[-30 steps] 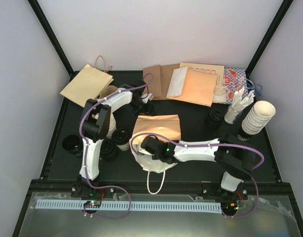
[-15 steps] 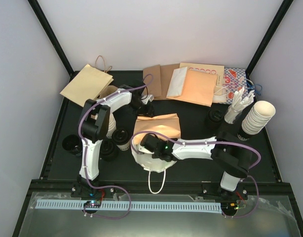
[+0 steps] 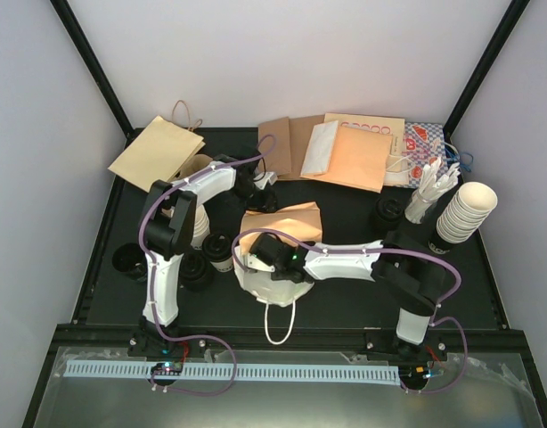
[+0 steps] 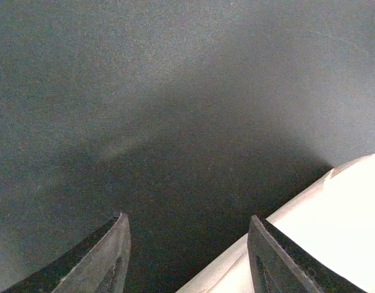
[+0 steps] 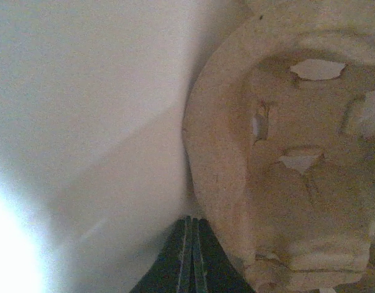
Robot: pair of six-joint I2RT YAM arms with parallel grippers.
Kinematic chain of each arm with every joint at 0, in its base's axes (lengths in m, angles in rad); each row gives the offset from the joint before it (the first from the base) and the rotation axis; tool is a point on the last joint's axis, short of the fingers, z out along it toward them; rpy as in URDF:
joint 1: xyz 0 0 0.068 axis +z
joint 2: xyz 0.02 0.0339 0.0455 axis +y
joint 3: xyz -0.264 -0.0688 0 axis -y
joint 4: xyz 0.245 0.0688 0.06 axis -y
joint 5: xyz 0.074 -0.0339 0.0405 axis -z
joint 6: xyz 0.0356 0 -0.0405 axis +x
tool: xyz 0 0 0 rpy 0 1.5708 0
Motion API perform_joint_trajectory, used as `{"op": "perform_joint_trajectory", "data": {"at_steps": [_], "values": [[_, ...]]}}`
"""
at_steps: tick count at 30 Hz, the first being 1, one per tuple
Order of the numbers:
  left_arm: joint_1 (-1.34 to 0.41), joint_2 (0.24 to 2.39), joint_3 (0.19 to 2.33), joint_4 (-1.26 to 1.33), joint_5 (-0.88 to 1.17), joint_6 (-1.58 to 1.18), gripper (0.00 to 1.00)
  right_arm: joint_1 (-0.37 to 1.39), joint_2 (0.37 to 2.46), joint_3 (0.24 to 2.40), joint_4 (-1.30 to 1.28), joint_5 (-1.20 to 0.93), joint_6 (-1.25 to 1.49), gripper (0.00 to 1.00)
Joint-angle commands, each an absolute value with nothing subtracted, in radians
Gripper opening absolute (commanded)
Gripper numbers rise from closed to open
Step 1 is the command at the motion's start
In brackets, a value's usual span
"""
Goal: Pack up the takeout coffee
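A white paper bag point(image 3: 287, 223) lies on its side mid-table, mouth and handle toward the arms. My right gripper point(image 3: 259, 256) reaches into that mouth. In the right wrist view its fingers point(image 5: 191, 244) are pressed shut with nothing seen between them, their tips where the white bag wall point(image 5: 83, 91) meets the brown pulp carrier tray point(image 5: 285, 159). My left gripper point(image 3: 258, 197) hovers at the bag's far left corner, jaws apart over dark table, with the bag's white edge point(image 4: 346, 207) under its right finger point(image 4: 276, 259). Two black-lidded takeout coffee cups point(image 3: 222, 251) point(image 3: 198, 268) stand left of the bag.
Flat paper bags point(image 3: 354, 153) lie along the back, with another tan bag point(image 3: 158, 152) at the back left. A leaning stack of lidless cups point(image 3: 465, 212), white stirrers point(image 3: 434, 189) and black lids point(image 3: 387, 212) stand at the right. A dark round item point(image 3: 131, 260) sits at the left edge.
My right arm has pushed further left into the bag, and the bag's tan upper side has bunched up and shifted left. The left gripper's jaws have narrowed a little.
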State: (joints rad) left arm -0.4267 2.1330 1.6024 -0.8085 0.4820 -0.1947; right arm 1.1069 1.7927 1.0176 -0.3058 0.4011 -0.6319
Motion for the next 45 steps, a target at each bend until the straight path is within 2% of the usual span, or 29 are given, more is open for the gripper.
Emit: {"op": "perform_joint_trajectory", "data": {"at_steps": [1,16,22,25,33,37,45], "values": [[-0.459,2.092,1.574,-0.888,0.555,-0.177,0.55,1.057,1.851,1.051,-0.304,0.415,-0.644,0.01],[-0.468,2.089,1.565,-0.909,0.566,-0.167,0.55,1.011,1.872,1.08,-0.161,0.583,-0.646,0.01],[-0.469,2.08,1.576,-0.927,0.577,-0.165,0.54,0.991,1.85,1.113,-0.227,0.577,-0.616,0.01],[-0.469,2.072,1.592,-0.94,0.569,-0.163,0.57,0.991,1.777,1.112,-0.322,0.491,-0.602,0.01],[-0.475,2.085,1.63,-0.955,0.603,-0.16,0.61,0.99,1.619,1.183,-0.785,0.191,-0.505,0.01],[-0.483,2.084,1.628,-0.955,0.606,-0.158,0.64,0.991,1.583,1.208,-0.913,0.093,-0.47,0.01],[-0.468,1.988,1.686,-0.957,0.509,-0.183,0.83,0.991,1.518,1.233,-0.963,0.057,-0.427,0.02]]}}
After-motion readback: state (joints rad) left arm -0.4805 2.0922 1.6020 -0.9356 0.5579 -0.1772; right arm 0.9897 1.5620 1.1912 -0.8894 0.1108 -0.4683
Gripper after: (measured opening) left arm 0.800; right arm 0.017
